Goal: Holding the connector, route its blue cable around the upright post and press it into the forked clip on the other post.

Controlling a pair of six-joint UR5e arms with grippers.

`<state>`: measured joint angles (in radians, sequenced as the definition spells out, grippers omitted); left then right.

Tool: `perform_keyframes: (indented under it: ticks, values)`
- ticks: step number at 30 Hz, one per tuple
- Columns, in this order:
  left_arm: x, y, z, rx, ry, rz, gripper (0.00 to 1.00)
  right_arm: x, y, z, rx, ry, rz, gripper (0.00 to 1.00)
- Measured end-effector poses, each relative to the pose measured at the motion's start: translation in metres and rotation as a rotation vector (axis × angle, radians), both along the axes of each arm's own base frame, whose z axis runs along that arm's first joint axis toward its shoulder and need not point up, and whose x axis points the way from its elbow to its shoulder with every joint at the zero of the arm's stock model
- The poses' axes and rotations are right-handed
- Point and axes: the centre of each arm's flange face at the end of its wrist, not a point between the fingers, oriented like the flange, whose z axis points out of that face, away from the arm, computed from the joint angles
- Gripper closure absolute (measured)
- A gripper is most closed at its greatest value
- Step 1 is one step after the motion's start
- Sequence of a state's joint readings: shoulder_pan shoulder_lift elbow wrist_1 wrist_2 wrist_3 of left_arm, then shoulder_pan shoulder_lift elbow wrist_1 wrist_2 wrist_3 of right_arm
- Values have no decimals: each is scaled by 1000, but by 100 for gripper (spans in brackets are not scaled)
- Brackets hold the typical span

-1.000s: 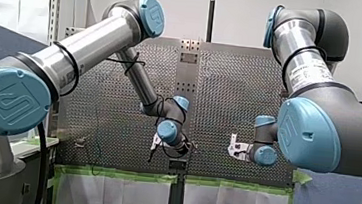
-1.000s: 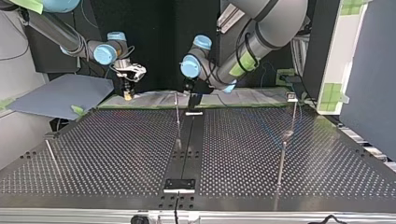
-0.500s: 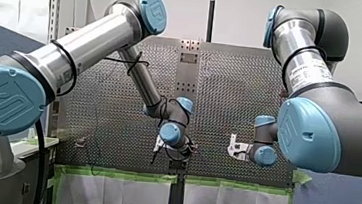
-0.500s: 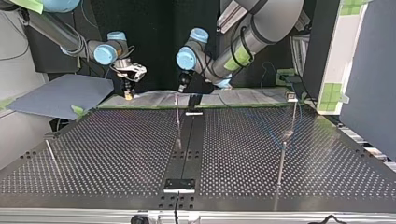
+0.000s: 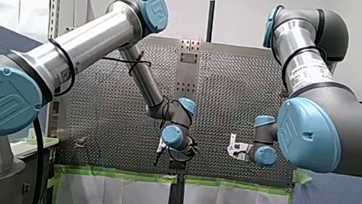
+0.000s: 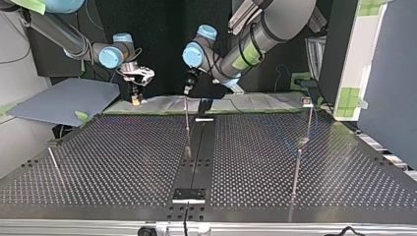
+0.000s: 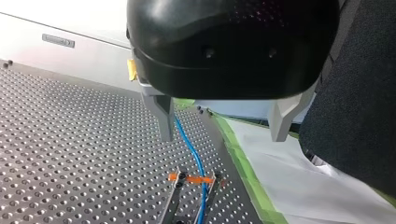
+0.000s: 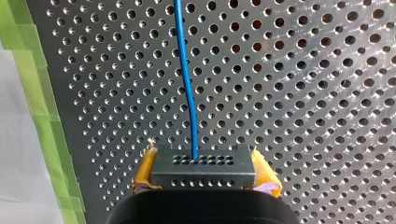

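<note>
Right wrist view alone shows the grasp: the right pincer (image 8: 204, 171) is clenched on the dark grey connector (image 8: 203, 167), its yellow pads (image 8: 144, 173) against both ends. The blue cable (image 8: 186, 79) leaves the connector's upper face and runs away over the perforated surface (image 8: 303, 93).

Only the left wrist view shows the forked clip (image 7: 175, 198), which has an orange band. There the cable passes between its two prongs, under the left pincer (image 7: 223, 133), whose metal fingers (image 7: 164, 116) are spread wide and grip nothing.

From the top view, the left pincer hangs just above a thin upright post (image 6: 187, 123) at mid-surface, with the right pincer well to its left.

A small grey label (image 7: 57, 40) on the pale panel beyond is too small to read, as is the print on the right arm's sleeve (image 5: 306, 74).
</note>
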<state>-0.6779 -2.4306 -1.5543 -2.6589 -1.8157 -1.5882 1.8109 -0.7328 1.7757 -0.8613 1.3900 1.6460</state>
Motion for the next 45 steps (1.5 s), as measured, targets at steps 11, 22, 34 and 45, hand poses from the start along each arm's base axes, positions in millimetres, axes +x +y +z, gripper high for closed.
perform_keyframes:
  ticks: [11, 22, 34, 45]
  values:
    - [-1, 3, -1, -3, 16, 31, 2, 0, 0, 0, 2, 0, 0, 100]
    - [-1, 13, -1, -7, 41, 118, 2, 1, 1, 0, 2, 0, 1, 100]
    - [0, 15, -1, -9, 43, 129, 2, 1, 1, 0, 1, 0, 3, 100]
    - [-6, 15, -1, 6, 47, 123, 2, 1, 1, 0, 0, 0, 3, 100]
